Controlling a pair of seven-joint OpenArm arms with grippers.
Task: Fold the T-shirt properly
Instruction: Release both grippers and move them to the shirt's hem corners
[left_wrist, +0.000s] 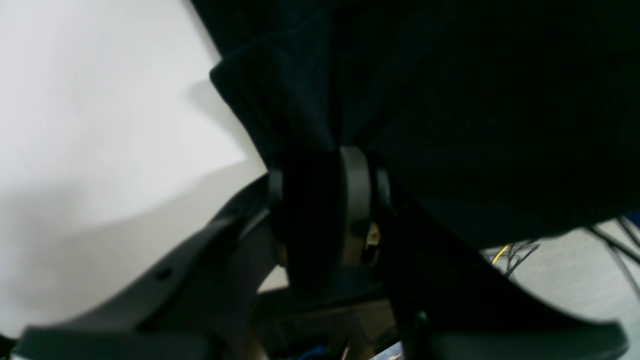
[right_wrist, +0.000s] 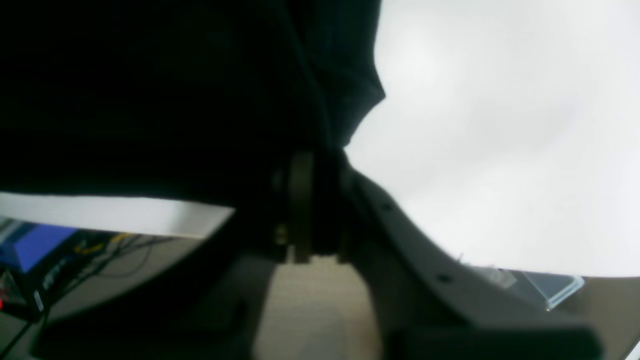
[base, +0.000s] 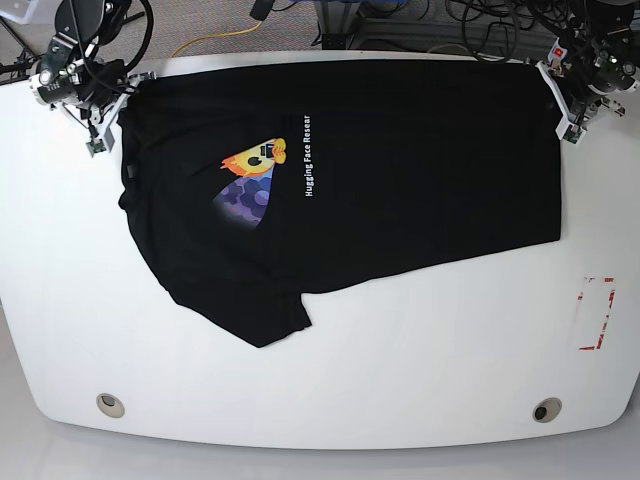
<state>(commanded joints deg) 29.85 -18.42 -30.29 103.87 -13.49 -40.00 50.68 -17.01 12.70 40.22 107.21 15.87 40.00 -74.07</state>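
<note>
One black T-shirt lies spread on the white desk, turned sideways so that its length runs across the desk in the base view. Its far long edge runs along the desk's far rim, and one short sleeve points toward the near edge. On the chest sits one yellow-and-purple graphic, and just beside it one line of white text running along the shirt's width.

Two arms work at the far corners of the desk, one at each end of the shirt. The left end effector, on the right side of the base view, is clenched on a bunched fold of the black fabric; in the left wrist view the cloth passes down between the two fingers and spreads dark above them. The right end effector, on the left side of the base view, is likewise clenched on the shirt's edge, with cloth gathered between its two fingers in the right wrist view.

Two round grommets are set in the desk near its front edge, one at the left and one at the right. One red-and-white marked rectangle lies on the desk near its right edge, apart from the shirt. Cables trail on the floor beyond the desk's far rim.
</note>
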